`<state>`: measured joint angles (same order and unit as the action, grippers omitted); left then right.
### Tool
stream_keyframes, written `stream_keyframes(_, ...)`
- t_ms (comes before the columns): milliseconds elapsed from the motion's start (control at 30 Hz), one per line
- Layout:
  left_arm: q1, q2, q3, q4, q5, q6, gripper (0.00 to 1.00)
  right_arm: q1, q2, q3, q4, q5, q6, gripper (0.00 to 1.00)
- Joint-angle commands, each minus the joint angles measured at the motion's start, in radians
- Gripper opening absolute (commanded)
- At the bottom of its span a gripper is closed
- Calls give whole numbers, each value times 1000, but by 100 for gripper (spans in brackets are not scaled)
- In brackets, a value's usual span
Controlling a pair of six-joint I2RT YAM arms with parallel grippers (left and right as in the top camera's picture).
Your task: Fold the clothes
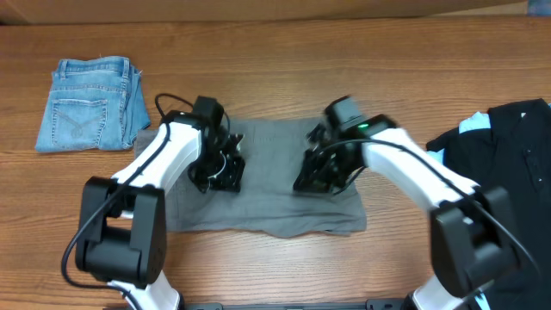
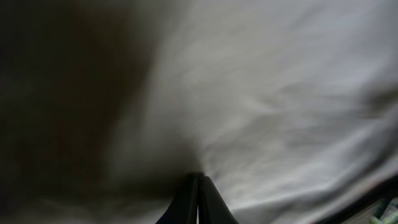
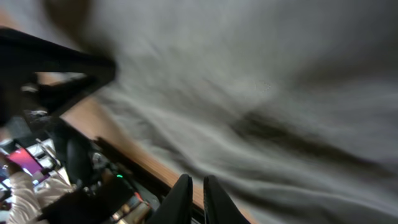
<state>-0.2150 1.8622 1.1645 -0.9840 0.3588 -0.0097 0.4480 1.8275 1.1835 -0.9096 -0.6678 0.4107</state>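
The clothes, a pair of grey-khaki shorts (image 1: 271,202), lie spread flat in the middle of the table. My left gripper (image 1: 219,175) presses down on their left half. In the left wrist view its fingers (image 2: 198,178) are shut together, and creases in the grey cloth (image 2: 280,93) run into the tips as if pinched. My right gripper (image 1: 314,178) is just above the right half. In the right wrist view its gripper (image 3: 194,182) has the fingers almost touching, with nothing seen between them, over the grey cloth (image 3: 267,81).
Folded blue denim shorts (image 1: 90,103) lie at the back left. A heap of black clothing (image 1: 508,138) with a light blue patch sits at the right edge. Bare wood table (image 1: 275,65) runs behind the shorts.
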Motion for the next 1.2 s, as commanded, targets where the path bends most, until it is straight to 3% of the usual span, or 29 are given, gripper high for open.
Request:
stream_keyframes(0, 19, 30, -38, -6, -119, -52, 6, -1, 74, -6, -9, 39, 43, 10)
stream_keyframes(267, 171, 27, -58, -102, -315, -115, 6, -63, 178, -7, -111, 68, 39, 5)
stream_keyframes(633, 414, 5, 3, -117, -275, -97, 7, -168, 175, -13, -219, 223, 35, 4)
stream_keyframes(867, 385, -64, 137, -161, -49, 3, 13, -238, 69, 10, -165, 107, -53, 5)
stream_keyframes(1167, 237, -157, 203, -82, -26, 76, 30, -214, -78, 48, 150, 8, -74, 11)
